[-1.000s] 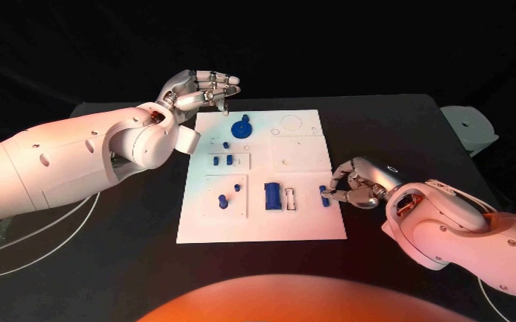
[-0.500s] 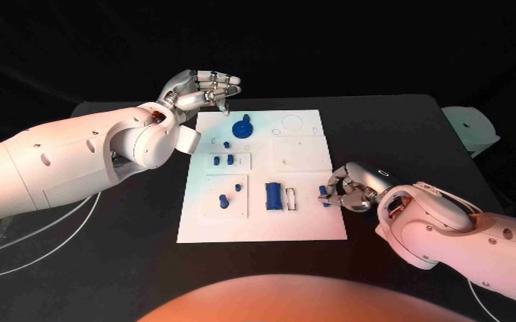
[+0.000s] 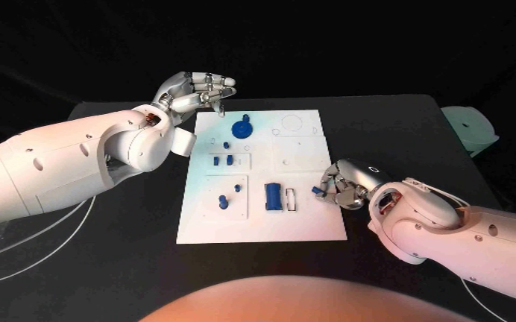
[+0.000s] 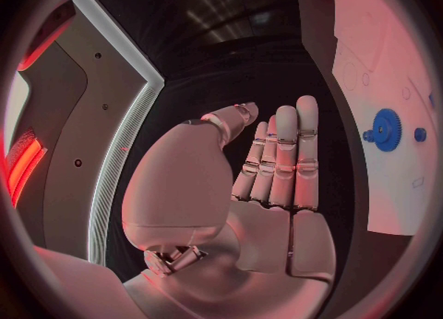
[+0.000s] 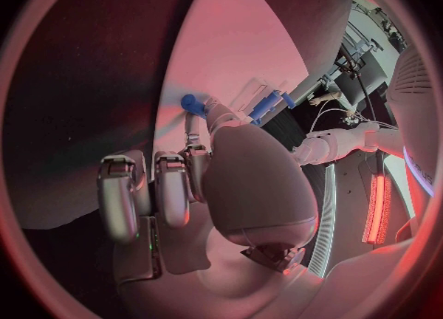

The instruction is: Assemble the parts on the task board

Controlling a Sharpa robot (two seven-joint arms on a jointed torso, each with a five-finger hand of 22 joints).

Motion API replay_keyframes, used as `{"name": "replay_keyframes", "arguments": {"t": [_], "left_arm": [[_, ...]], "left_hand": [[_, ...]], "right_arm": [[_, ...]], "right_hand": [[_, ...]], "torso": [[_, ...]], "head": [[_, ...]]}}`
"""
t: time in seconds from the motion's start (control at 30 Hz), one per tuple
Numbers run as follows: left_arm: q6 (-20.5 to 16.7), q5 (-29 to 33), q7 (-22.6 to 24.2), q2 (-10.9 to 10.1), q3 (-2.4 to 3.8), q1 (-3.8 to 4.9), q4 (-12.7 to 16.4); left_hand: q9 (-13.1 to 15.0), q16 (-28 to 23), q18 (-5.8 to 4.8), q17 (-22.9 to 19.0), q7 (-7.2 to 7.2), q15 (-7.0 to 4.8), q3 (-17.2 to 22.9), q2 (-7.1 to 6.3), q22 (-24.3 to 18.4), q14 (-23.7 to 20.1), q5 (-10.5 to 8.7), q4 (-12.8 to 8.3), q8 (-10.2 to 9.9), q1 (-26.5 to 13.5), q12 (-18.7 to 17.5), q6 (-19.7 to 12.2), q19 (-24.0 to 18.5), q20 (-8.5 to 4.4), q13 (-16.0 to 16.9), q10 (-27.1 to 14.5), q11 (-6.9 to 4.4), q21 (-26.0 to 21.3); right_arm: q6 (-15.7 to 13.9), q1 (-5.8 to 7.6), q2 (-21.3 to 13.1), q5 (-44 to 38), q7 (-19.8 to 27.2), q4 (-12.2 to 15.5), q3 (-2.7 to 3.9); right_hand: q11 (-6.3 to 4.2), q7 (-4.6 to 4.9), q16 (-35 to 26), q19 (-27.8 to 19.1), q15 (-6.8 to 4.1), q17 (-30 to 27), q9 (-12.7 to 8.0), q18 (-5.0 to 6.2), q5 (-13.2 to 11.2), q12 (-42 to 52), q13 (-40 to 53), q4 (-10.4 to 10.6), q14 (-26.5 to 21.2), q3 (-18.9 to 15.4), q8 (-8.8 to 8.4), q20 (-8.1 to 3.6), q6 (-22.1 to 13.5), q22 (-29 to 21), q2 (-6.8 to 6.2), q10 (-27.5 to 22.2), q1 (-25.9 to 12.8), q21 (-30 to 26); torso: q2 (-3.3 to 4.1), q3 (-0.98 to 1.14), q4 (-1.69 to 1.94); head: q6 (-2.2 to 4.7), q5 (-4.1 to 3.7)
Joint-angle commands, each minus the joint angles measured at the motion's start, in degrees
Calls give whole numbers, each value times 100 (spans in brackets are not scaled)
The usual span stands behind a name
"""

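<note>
The white task board (image 3: 306, 221) lies mid-table. My right hand (image 3: 344, 185) is at the board's right edge and pinches a small blue part (image 3: 318, 189) at its fingertips; the right wrist view shows this part (image 5: 192, 103) against the fingertips (image 5: 209, 116) over the board. My left hand (image 3: 199, 92) hovers beyond the board's far left corner with straight fingers (image 4: 281, 153) and nothing in it. On the board lie a blue gear (image 3: 243, 127) (image 4: 384, 128), a blue block (image 3: 273, 195), two short pegs (image 3: 223, 161) and three more small pieces (image 3: 228, 194).
A pale object (image 3: 473, 130) sits at the table's far right edge. Light cables (image 3: 43, 236) run along the table's left side. Black table surface (image 3: 387, 132) lies bare to the right of the board.
My right hand has turned and shifted a little toward the board's middle, carrying the small blue part with it. The left hand has barely moved.
</note>
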Motion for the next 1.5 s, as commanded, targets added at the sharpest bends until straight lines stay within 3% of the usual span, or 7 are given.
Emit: {"name": "replay_keyframes", "arguments": {"t": [0.03,0.3,0.5,0.63,1.03,1.3,1.5], "left_arm": [[72,-1,44,2,3,3,14],[74,-1,40,-7,2,3,20],[72,-1,39,-11,2,3,22],[72,-1,39,-10,1,3,24],[71,-1,38,-9,1,3,32],[72,-1,37,-11,1,3,40],[70,-1,35,-13,1,3,42]], "left_hand": [[-8,24,42,-10,50,1,-27,38,-6,-27,30,20,2,-26,20,-38,17,41,-8,-35,1,-26],[-8,25,42,-11,50,1,-27,39,-7,-28,30,20,2,-26,22,-38,17,42,-8,-36,0,-27],[-8,25,42,-11,50,1,-27,39,-7,-28,30,20,2,-26,22,-38,17,42,-8,-36,0,-27],[-8,25,42,-11,50,1,-27,39,-7,-28,30,20,2,-26,22,-38,17,42,-8,-36,0,-27],[-8,25,42,-11,50,1,-27,39,-7,-28,30,20,2,-26,22,-38,17,42,-8,-36,0,-27],[-8,25,42,-11,50,1,-27,39,-7,-28,30,20,2,-26,22,-38,17,42,-8,-36,0,-27],[-8,25,42,-11,50,1,-27,39,-7,-28,30,20,2,-26,22,-38,17,42,-8,-36,0,-27]], "right_arm": [[419,-54,9,-365,-231,-25,-47],[425,-62,-6,-603,-278,77,-50],[101,-59,-66,-538,-287,268,-44],[-137,-26,-86,-430,-283,405,-32],[-366,46,76,112,-263,578,-16],[-153,50,256,385,-281,488,-18],[33,36,358,451,-303,374,-25]], "right_hand": [[-45,-20,1,599,-33,1187,24,-81,55,-32,757,-48,528,191,43,-41,83,1509,77,3,240,26],[-52,-22,-1,599,-38,1187,28,-81,279,-53,751,-42,528,678,40,-52,137,1509,-162,2,141,26],[-69,-33,7,599,-47,1209,115,-81,779,-44,757,-48,534,1200,100,-62,109,1509,-332,28,-116,26],[-64,-35,16,599,-53,1228,196,-81,994,-30,765,-48,538,1447,161,-65,67,1509,-358,49,-304,26],[-61,-32,21,599,-51,1242,278,-81,1047,-22,771,-7,541,1638,222,-65,34,1509,-390,64,-585,26],[-61,-35,23,599,-49,1246,330,-81,959,16,795,101,542,1684,272,-63,52,1509,-443,87,-916,26],[-69,-47,27,599,-55,1256,368,-81,820,83,836,271,545,1660,322,-67,104,1509,-469,120,-1287,26]], "torso": [[14,-7,40],[22,-12,69],[28,-22,100],[36,-22,119],[53,-32,166],[59,-44,198],[69,-31,214]], "head": [[-3,-34],[-5,-72],[8,-112],[18,-133],[17,-190],[12,-236],[6,-236]]}}
